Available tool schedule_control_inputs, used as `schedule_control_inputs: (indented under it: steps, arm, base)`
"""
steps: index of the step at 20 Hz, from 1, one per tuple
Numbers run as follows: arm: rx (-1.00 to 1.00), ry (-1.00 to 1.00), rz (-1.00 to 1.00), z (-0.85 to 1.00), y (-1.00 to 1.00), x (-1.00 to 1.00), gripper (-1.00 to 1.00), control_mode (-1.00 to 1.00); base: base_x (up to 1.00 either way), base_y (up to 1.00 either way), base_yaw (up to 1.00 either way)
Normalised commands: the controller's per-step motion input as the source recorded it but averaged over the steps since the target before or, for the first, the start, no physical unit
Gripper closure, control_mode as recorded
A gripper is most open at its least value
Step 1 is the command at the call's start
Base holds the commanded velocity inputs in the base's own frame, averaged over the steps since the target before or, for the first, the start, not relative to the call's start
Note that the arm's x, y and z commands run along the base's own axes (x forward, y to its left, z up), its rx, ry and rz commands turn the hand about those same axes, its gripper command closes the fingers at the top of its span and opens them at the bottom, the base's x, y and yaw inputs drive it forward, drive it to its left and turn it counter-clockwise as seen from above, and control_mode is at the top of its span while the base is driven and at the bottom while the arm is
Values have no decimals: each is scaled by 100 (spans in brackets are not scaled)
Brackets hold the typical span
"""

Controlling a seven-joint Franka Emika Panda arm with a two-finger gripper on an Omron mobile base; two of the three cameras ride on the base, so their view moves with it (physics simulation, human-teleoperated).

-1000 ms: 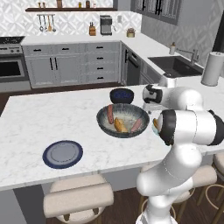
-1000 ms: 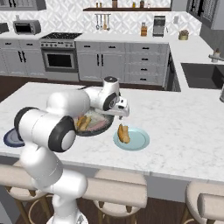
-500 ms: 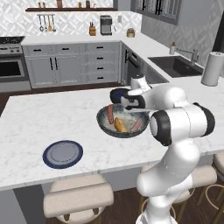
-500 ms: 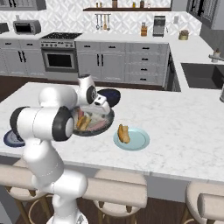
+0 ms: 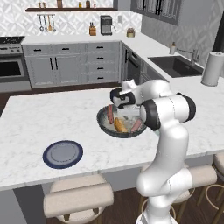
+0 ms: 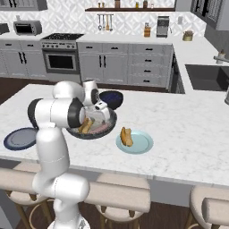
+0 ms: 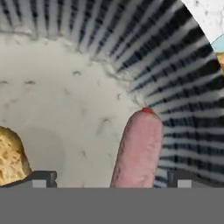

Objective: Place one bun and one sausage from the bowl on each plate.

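The wide grey bowl (image 5: 105, 126) (image 6: 112, 120) sits mid-counter with a bun (image 5: 120, 125) (image 7: 11, 162) and sausages (image 5: 110, 115) in it. My gripper (image 5: 127, 112) (image 6: 101, 115) (image 7: 112, 180) hangs open low inside the bowl. In the hand view a pink sausage (image 7: 138, 153) lies between the fingertips (image 7: 41, 178), nearer the right one, and the bun is beside the left one. The pale teal plate (image 6: 142, 144) (image 7: 218, 43) holds one bun (image 6: 126, 136). The dark navy plate (image 5: 63, 154) (image 6: 20, 138) lies bare at the left.
A smaller dark blue bowl (image 6: 112, 98) stands just behind the grey bowl. The white marble counter (image 5: 52, 118) stretches left and right of it. A sink (image 5: 177, 65) and a paper towel roll (image 5: 212, 68) are on the far right counter.
The arm has swung from the teal plate side over to the grey bowl and come down into it. The jaws stayed open.
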Motion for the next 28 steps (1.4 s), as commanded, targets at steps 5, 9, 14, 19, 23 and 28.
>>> schedule_control_inputs:
  steps: [5, 9, 14, 19, 23, 28]
  arm:
    - [0, 0, -15, -39, -16, -9, -100, -100]
    - [-1, 0, -10, -21, -4, -2, -100, -100]
    - [-9, 0, -7, -15, 0, 0, -100, -100]
    - [-9, 5, -2, -16, -3, -5, -100, -100]
    - [-9, 8, 0, -19, -6, -9, 100, -100]
    - [-2, 0, -2, -7, -1, 0, 100, -100]
  base:
    - [0, 0, 0]
    - [0, 0, 0]
    - [0, 0, 0]
    - [0, 0, 0]
    - [0, 0, 0]
    - [0, 0, 0]
